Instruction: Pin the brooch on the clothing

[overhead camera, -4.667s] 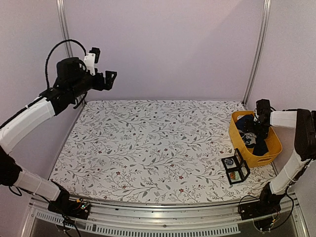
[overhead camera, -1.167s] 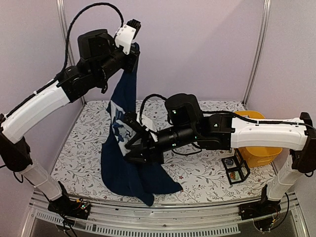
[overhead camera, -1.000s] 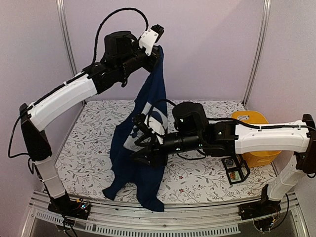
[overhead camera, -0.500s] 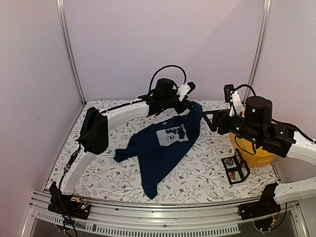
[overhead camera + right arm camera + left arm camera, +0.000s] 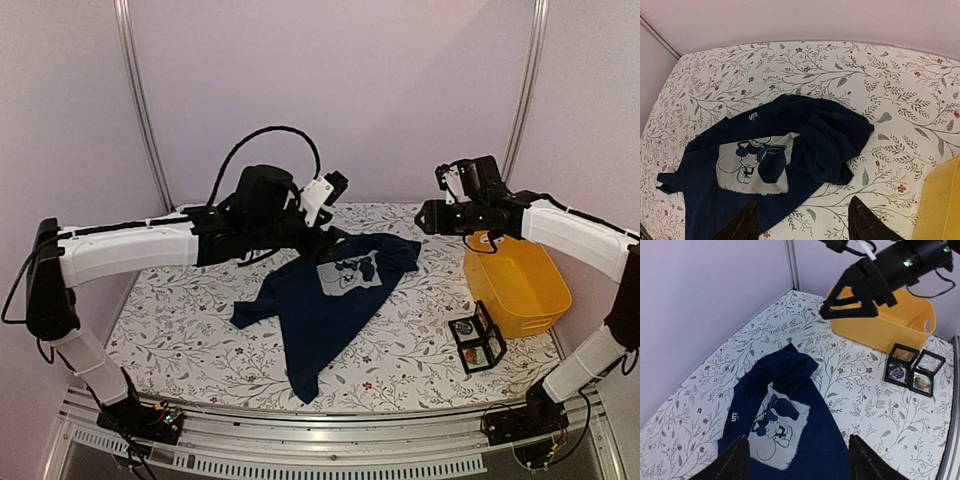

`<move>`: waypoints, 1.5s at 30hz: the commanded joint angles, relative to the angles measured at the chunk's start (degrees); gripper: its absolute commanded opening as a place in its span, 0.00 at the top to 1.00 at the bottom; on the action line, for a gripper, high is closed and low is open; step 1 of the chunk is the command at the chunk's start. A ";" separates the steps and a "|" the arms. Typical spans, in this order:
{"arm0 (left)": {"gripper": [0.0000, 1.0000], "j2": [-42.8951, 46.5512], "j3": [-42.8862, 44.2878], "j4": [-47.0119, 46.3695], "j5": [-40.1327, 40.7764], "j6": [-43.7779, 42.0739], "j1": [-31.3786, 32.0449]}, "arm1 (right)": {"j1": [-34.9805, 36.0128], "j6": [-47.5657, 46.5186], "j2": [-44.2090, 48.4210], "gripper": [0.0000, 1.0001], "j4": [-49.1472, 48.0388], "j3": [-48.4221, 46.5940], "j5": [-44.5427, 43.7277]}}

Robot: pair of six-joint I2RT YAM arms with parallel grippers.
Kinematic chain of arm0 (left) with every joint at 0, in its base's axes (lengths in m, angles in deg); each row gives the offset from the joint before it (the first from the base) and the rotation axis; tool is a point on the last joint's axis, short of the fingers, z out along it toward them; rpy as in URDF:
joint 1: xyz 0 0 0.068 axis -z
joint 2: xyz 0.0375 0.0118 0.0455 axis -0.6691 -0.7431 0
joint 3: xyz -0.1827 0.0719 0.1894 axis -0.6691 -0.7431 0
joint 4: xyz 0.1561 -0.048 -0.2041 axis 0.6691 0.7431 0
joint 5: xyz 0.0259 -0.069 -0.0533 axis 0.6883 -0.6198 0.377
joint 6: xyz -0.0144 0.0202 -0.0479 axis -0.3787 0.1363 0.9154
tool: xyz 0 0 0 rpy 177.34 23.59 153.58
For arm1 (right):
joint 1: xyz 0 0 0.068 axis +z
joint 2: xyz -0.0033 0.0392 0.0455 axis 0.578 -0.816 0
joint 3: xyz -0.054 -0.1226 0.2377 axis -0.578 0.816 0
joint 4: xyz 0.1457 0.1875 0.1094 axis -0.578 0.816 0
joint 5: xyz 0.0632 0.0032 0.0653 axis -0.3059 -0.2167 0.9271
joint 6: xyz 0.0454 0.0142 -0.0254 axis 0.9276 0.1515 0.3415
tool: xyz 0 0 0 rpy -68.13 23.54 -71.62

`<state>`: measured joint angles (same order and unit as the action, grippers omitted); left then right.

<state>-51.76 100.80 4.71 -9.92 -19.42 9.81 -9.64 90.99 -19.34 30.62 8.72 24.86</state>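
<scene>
Floral table (image 5: 200, 330): T-shirt (image 5: 320, 310) face-up, one sleeve lost in folds; left pincer (image 5: 797, 462), right pincer (image 5: 802, 222) apart, empty.

Left wrist view: only the finger ends (image 5: 735, 462) of the left gripper (image 5: 799, 464) show, cut by the lower edge, which also crops the near part of the T-shirt (image 5: 790, 405). Right wrist view: the right gripper (image 5: 804, 224) likewise shows finger ends only, and the yellow basket (image 5: 942, 200) is cropped at the right edge. A dark patch is part of the pale print (image 5: 737, 170), and the bunched right side conceals its sleeve. The round contents of the two display cases (image 5: 912, 372) are too small to identify.
</scene>
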 commanded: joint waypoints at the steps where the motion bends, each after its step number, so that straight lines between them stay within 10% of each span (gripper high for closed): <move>1: 0.33 4.11 -19.70 2.86 5.96 10.39 7.52 | 0.08 -7.77 -11.91 0.42 5.77 -11.11 4.75; 11: 0.22 -2.68 -27.44 8.20 10.23 17.94 16.92 | 0.43 -15.96 -41.23 0.45 17.11 -30.31 -3.38; 14: 0.30 -4.38 -26.37 10.95 16.56 18.08 16.90 | 0.44 -14.81 -43.93 0.73 16.97 -30.61 -6.58; 16: 0.56 -4.12 -26.21 12.88 20.89 18.21 16.61 | 0.45 -13.53 -43.71 0.97 16.81 -30.22 -7.73; 19: 1.00 -1.50 -26.91 15.42 27.94 19.33 15.20 | 0.48 -12.18 -39.27 1.00 14.88 -28.02 -7.35; 32: 1.00 31.61 -16.78 30.60 54.36 18.41 10.70 | 2.69 -13.09 -2.01 1.00 13.97 -24.34 21.51; 39: 1.00 50.29 -13.90 22.75 55.98 6.68 10.56 | 3.89 -8.39 17.35 1.00 5.04 -14.19 40.70; 45: 1.00 47.10 -16.28 12.34 51.83 -3.76 2.57 | 4.05 5.92 22.60 1.00 -9.94 3.99 40.90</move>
<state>1.11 87.42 22.83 45.51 -14.54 18.77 -5.64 86.46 5.88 29.20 2.42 64.07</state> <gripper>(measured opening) 0.014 0.023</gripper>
